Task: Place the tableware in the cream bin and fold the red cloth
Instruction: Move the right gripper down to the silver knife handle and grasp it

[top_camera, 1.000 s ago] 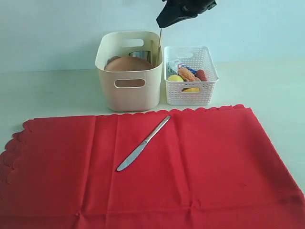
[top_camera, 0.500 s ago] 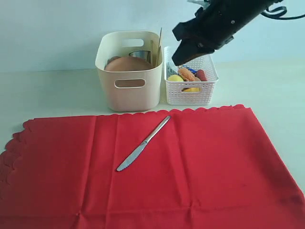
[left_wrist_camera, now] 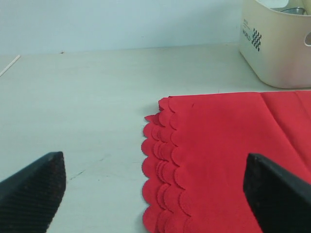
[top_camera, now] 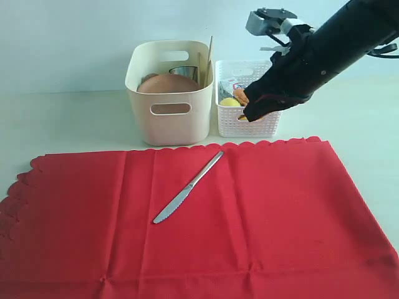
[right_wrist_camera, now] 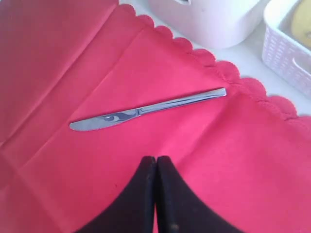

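Looks like the knife (top_camera: 187, 187) step: it lies flat on the red cloth (top_camera: 262, 237), the only tableware I can see outside the cream bin (top_camera: 169, 118). Right gripper (right_wrist_camera: 156, 162) hangs above and to the right of it, jaws pressed together and empty, so it'll need to open up and drop onto the handle. Left gripper (left_wrist_camera: 155, 189) is spread wide by the cloth's scalloped edge. The bin's label (left_wrist_camera: 249, 35) reads "WORLD", I think.

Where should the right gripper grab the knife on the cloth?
Take the knife by its straight handle, the end nearer the cream bin, coming straight down with jaws across its narrow width. It lies flat on the cloth, so a side approach likely fails.
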Available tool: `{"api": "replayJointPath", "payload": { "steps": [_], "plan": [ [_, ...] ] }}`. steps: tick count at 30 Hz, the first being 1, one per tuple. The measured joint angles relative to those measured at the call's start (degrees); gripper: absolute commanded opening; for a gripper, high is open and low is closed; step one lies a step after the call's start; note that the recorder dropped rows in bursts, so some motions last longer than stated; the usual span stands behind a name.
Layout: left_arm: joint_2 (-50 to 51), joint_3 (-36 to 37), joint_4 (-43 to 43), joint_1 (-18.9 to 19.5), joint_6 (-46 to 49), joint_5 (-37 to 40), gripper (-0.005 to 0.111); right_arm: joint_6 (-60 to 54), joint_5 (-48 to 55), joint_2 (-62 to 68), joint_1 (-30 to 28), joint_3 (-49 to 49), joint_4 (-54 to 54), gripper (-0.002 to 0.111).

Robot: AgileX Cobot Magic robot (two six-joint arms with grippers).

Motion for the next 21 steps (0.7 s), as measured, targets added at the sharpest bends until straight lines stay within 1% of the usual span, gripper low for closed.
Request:
{"api": "replayJointPath", "payload": {
  "steps": [5,8,14,19,21],
  "plan": [
    [0.0,0.0,0.0,0.0,0.0,0.0,0.094,-1.36,-0.76,0.26,0.0,0.2,0.42,0.0],
    [0.0,0.0,0.0,0.0,0.0,0.0,0.094,-4.46,-0.76,1.86,0.0,0.2,2.9,0.0],
    [0.0,0.0,0.0,0.0,0.0,0.0,0.094,-14.78,-0.48,6.44,0.1,0.31,9.65,0.0],
    [0.0,0.0,0.0,0.0,0.0,0.0,0.094,-24.06,1.3,9.02,0.1,0.31,10.64,0.0],
    [0.0,0.0,0.0,0.0,0.0,0.0,0.094,-29.46,3.55,9.69,0.1,0.31,10.76,0.0]
  ]
}}
